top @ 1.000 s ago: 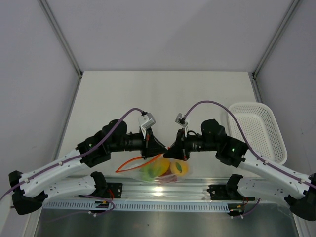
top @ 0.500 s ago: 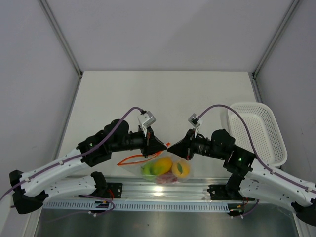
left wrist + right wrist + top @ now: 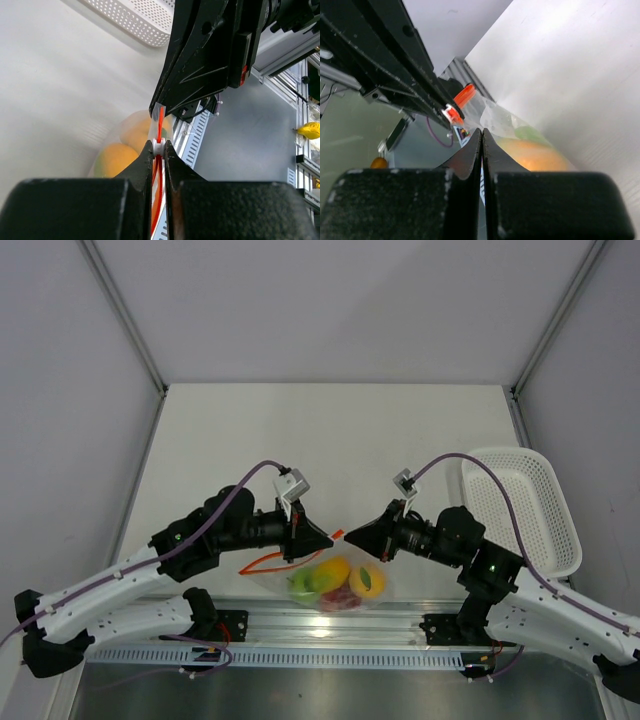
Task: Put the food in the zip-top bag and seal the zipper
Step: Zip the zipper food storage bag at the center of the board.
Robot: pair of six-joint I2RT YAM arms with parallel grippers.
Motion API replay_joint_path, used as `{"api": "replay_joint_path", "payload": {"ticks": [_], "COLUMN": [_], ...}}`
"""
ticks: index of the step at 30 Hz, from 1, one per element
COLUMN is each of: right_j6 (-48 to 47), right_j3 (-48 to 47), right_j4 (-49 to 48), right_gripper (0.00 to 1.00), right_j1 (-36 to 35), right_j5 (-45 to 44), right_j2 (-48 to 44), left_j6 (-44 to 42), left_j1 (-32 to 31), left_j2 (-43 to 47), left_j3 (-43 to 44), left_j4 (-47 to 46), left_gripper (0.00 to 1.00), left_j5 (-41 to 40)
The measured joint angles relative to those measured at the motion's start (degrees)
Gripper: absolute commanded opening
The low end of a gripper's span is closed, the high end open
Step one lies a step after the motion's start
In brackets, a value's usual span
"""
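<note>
The zip-top bag [image 3: 372, 567] hangs clear and crinkly from my left gripper above the table's near edge. Inside it are the food pieces: a lime-green fruit [image 3: 302, 586], two yellow-orange ones [image 3: 332, 571] and a red one [image 3: 343, 598]. The orange-red zipper [image 3: 268, 564] curves left from the bag's mouth. My left gripper [image 3: 328, 537] is shut on the zipper at its white tab [image 3: 159, 145]. My right gripper [image 3: 349, 536] is tip to tip with it, shut on nothing by the bag's end corner [image 3: 159, 111]. The right wrist view shows its shut jaws [image 3: 482, 131], the tab [image 3: 451, 113] and fruit [image 3: 535, 156] through the plastic.
A white mesh basket [image 3: 522, 505] stands at the right of the table, also in the left wrist view [image 3: 135, 16]. A metal rail [image 3: 320, 632] with both arm bases runs along the near edge, just below the bag.
My right arm has drawn back to the right, its gripper staying at the bag's end. The left gripper stays on the zipper. The bag and fruits have shifted slightly right.
</note>
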State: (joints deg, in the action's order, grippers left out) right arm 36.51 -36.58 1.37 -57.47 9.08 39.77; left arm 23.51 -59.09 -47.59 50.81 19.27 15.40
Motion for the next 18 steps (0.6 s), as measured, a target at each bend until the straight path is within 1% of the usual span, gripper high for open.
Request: {"api": "replay_joint_path", "payload": {"ticks": [2,3,5,6,8,9,12,18], "right_j6": [-0.07,-0.13,-0.96,-1.33,-3.34,-4.48,-8.13,-13.40], "right_j3": [0.11,0.13,0.11,0.07,-1.03,-1.99,-4.87,-8.48], "right_j4": [-0.13,-0.37,-1.25,-1.42,-0.70,0.22,3.34,6.25], "right_gripper": [0.00,0.02,0.24,0.37,0.43,0.45,0.47,0.44], "right_j1": [0.61,1.29,3.08,3.50,4.20,4.22,4.17,4.20], "right_j5": [1.64,3.21,7.93,9.40,13.35,15.39,20.26,26.40], "right_j2": [0.13,0.37,1.68,2.36,4.90,6.40,10.12,13.20], "left_j6": [0.00,0.00,-0.02,-0.02,-0.02,-0.02,-0.02,0.00], "left_j1": [0.00,0.00,0.00,0.00,0.00,0.00,0.00,0.00], "left_j2": [0.59,0.81,1.14,1.27,1.44,1.51,1.53,1.53], "left_j3": [-0.48,-0.48,-0.48,-0.48,-0.48,-0.48,-0.48,-0.48], "left_j4": [0.39,0.66,1.09,1.53,2.12,2.34,2.80,2.97], "left_gripper": [0.01,0.01,0.00,0.00,0.00,0.01,0.00,0.01], "left_j5": [-0.02,0.00,0.02,0.07,0.26,0.28,0.39,1.38]}}
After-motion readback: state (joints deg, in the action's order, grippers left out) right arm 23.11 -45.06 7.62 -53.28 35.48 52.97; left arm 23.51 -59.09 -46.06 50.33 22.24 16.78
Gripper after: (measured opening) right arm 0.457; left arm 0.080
